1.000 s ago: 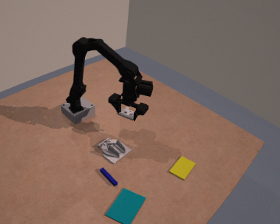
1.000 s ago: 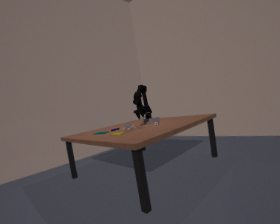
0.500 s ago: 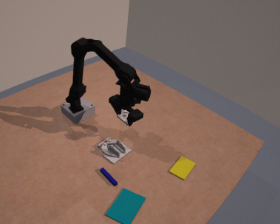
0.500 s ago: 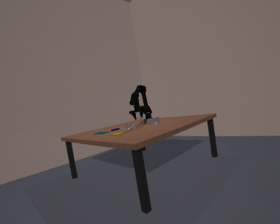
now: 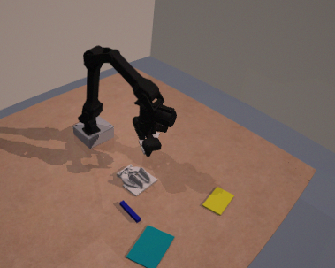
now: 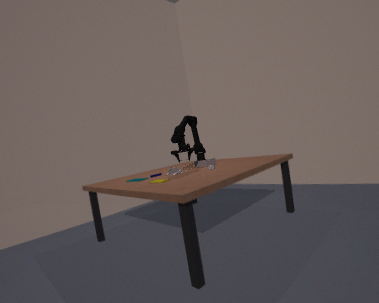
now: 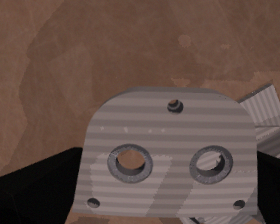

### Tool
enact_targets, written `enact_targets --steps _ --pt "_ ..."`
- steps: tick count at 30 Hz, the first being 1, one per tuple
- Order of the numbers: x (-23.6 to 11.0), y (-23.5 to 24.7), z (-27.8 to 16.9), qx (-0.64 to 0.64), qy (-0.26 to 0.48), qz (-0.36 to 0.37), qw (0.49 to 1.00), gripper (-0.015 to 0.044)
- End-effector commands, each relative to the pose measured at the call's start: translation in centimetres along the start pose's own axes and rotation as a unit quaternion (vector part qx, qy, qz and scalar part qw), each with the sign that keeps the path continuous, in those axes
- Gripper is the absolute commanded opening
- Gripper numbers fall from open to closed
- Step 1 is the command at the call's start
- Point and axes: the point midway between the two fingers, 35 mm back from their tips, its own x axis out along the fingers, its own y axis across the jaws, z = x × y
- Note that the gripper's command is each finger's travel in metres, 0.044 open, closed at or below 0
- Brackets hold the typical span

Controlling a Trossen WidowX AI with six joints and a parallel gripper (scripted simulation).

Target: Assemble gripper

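Note:
My gripper (image 5: 146, 142) (image 6: 184, 157) (image 7: 165, 159) is shut on the housing plate (image 5: 141, 146) (image 7: 170, 135), its fingers at the plate's two side edges. The plate has two large round holes and three small ones. It hangs above the table, up and to the right of the gripper base in the top view. The pale gripper base (image 5: 151, 179) (image 7: 262, 106) lies on the table, partly hidden behind the plate in the wrist view. Two grey jaws (image 5: 141, 175) lie side by side on it. The meshing of their teeth is too small to tell.
A blue bar (image 5: 130, 211) (image 6: 156, 175) lies in front of the base on the wooden table (image 5: 68, 216). A teal sheet (image 5: 150, 247) (image 6: 137, 180) lies nearer the front, and a yellow sheet (image 5: 218, 201) (image 6: 159, 181) lies to the right. The arm's grey mount (image 5: 95, 137) stands behind.

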Motion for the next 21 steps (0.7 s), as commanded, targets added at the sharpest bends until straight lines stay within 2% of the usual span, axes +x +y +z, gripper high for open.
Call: enact_targets --steps 1,21 --pt "0.0 -0.6 -0.8 0.054 0.003 -0.001 0.999 0.0351" --pt "0.1 -3.0 -4.2 0.309 0.005 -0.003 0.951 0.0351"
